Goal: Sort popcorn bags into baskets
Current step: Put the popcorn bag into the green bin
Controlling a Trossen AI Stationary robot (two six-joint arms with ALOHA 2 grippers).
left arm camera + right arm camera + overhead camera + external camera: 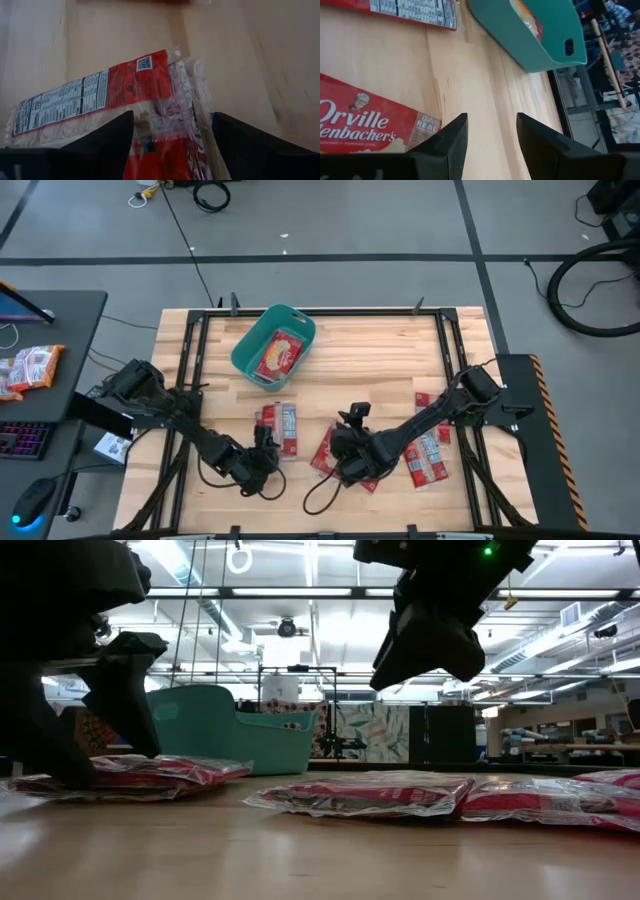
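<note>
sitting in the basket (243, 356) is one popcorn bag (281, 354); several are lying on the table (380, 345). left gripper (266, 446) is straddling one, released; right gripper (345, 458) is hovering, released.

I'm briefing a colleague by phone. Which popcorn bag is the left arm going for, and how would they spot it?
Start at the teal basket at the table's far side, then come straight toward the near edge to the small pile of popcorn bags. The left tool is open, its fingers down around that pile's near end. The other loose bags lie farther right, by the right tool.
</note>
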